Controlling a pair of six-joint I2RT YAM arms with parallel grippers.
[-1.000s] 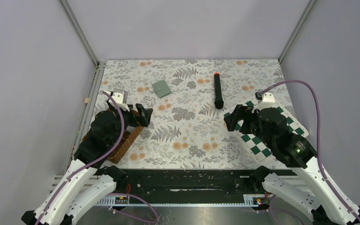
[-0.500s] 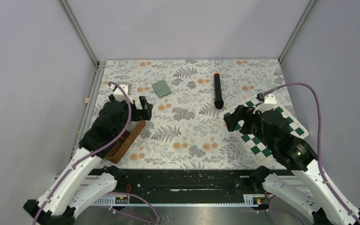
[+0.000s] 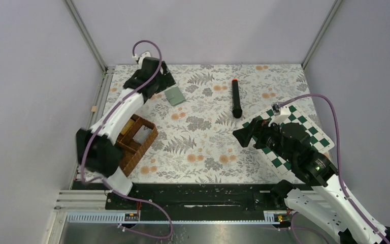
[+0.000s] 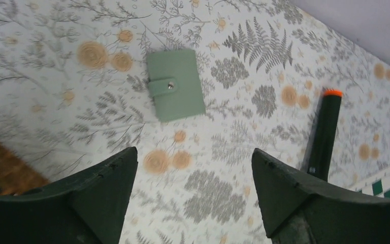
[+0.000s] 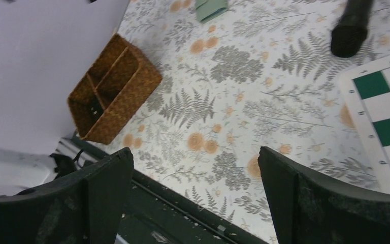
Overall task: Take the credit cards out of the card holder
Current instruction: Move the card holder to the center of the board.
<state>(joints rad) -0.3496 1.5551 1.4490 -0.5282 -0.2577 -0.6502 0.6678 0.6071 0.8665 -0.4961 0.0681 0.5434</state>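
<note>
The card holder [image 3: 174, 96] is a sage-green wallet lying closed and flat at the back left of the floral table, its strap snapped shut. It also shows in the left wrist view [image 4: 175, 91] and at the top edge of the right wrist view [image 5: 210, 9]. No credit cards show; any inside the wallet are hidden. My left gripper [image 3: 165, 81] hovers just left of and above the wallet, open and empty [image 4: 192, 155]. My right gripper [image 3: 242, 133] is open and empty [image 5: 195, 151] above the middle right of the table, far from the wallet.
A brown divided wicker tray [image 3: 147, 144] stands at the near left, holding a tan block [image 3: 128, 127] and a pale grey item [image 3: 142, 133]; it also shows in the right wrist view [image 5: 132, 89]. A black cylinder with an orange tip [image 3: 236, 99] lies right of the wallet. A green chessboard [image 3: 312, 133] lies right.
My left arm has swung from over the wicker tray to the back of the table, next to the wallet, uncovering the tray. My right gripper has shifted slightly left.
</note>
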